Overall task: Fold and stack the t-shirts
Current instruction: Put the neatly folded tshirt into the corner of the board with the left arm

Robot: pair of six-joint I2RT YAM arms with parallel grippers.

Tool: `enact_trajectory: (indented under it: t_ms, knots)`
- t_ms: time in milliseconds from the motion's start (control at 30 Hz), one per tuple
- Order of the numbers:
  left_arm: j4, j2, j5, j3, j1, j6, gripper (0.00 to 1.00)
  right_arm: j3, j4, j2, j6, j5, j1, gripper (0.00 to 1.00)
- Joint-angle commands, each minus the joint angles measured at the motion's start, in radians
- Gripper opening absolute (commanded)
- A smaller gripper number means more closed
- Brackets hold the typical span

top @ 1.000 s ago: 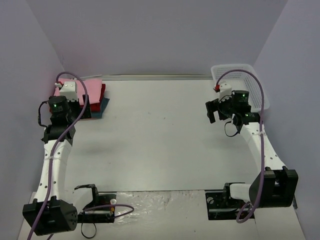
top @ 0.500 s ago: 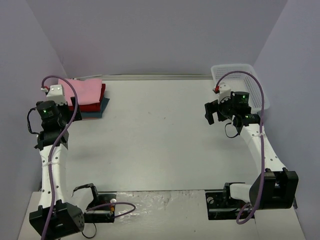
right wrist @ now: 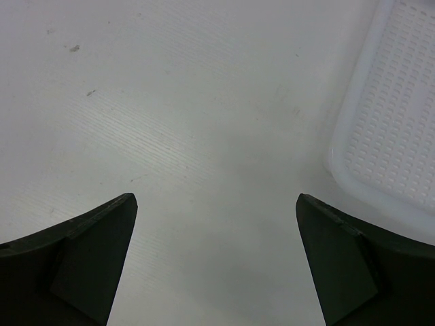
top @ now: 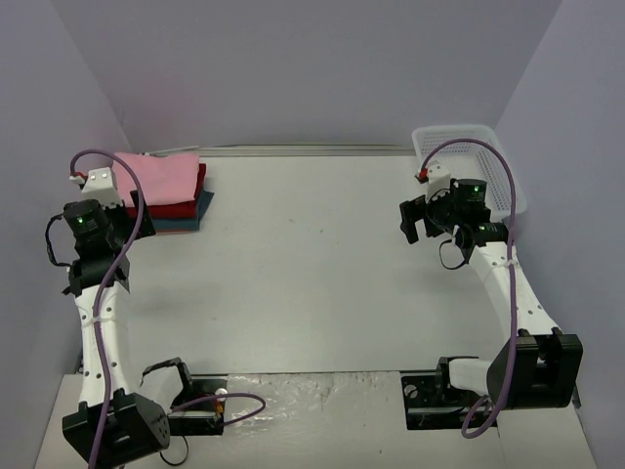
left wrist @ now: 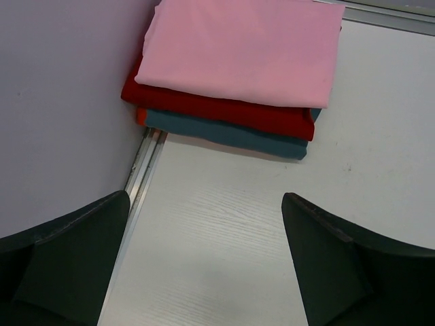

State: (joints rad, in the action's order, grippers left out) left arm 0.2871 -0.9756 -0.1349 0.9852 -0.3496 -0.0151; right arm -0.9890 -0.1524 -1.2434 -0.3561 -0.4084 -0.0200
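Observation:
Four folded t-shirts lie stacked at the far left against the wall: the pink t-shirt on top, the red t-shirt under it, the teal-blue t-shirt under that, an orange t-shirt at the bottom. The left wrist view shows the pink, red, teal-blue and orange layers. My left gripper is open and empty, just short of the stack's near edge, over bare table. My right gripper is open and empty above the table, left of the basket.
A white mesh basket stands at the far right corner; its edge shows in the right wrist view. The left wall and a metal floor rail run close beside my left gripper. Purple cables loop over both arms.
My left arm has drawn back from over the stack toward the left wall, uncovering the pink t-shirt. The stack lies as before. The right arm has not moved.

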Motion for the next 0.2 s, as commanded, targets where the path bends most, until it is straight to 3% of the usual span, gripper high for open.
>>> enact_trajectory:
  t_ms: [0, 167]
  knots:
    - [-0.029, 0.025, -0.028, 0.003, -0.014, -0.017, 0.94, 0.009, 0.02, 0.021, -0.011, -0.009, 0.005, 1.0]
    - [-0.031, 0.026, -0.048, 0.001, -0.019, -0.019, 0.94, -0.017, -0.002, 0.004, 0.015, 0.02, -0.005, 1.0]
